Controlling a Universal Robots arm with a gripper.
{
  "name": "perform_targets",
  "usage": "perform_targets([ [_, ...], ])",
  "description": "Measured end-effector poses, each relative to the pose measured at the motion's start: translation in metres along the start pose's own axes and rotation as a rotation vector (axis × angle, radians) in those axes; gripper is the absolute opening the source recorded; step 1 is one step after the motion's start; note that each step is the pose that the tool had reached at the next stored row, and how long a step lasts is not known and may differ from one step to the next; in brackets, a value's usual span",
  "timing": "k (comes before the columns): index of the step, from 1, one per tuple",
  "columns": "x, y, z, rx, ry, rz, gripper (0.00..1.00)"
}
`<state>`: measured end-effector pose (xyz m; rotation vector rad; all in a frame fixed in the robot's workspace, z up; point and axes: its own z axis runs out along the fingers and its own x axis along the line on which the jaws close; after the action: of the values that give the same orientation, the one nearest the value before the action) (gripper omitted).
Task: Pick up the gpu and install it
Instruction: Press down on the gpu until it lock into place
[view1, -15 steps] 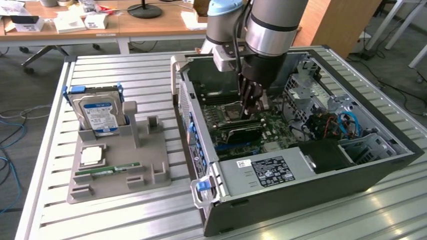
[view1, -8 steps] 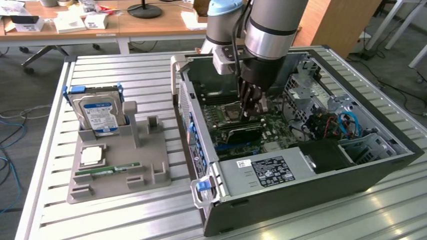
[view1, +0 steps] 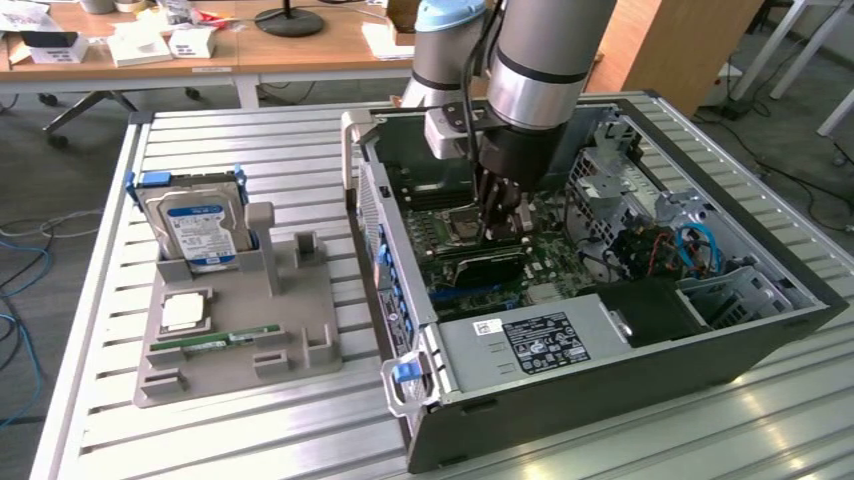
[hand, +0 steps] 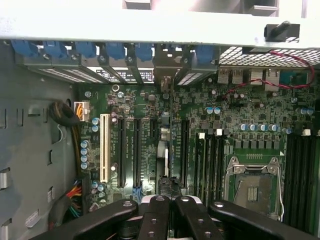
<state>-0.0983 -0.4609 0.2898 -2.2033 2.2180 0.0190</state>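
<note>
Exterior view overlooks the open case (view1: 747, 340); wrist view faces its motherboard (hand: 150, 125) closely.

The computer case (view1: 747, 330) is dark matt sheet metal, with perforated bare steel inside. In it, the motherboard (hand: 145, 135) is dull green, with glossy black slots. Beside the case, a matt grey plastic holder (view1: 240, 330) carries a shiny metal hard drive (view1: 198, 230). Both rest on the ribbed aluminium table (view1: 267, 430).
</note>
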Motion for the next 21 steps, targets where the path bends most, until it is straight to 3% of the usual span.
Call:
perform_targets([
  [21, -0.0044, 0.0035, 0.0108, 0.0000, 0.0000, 0.000, 0.11],
])
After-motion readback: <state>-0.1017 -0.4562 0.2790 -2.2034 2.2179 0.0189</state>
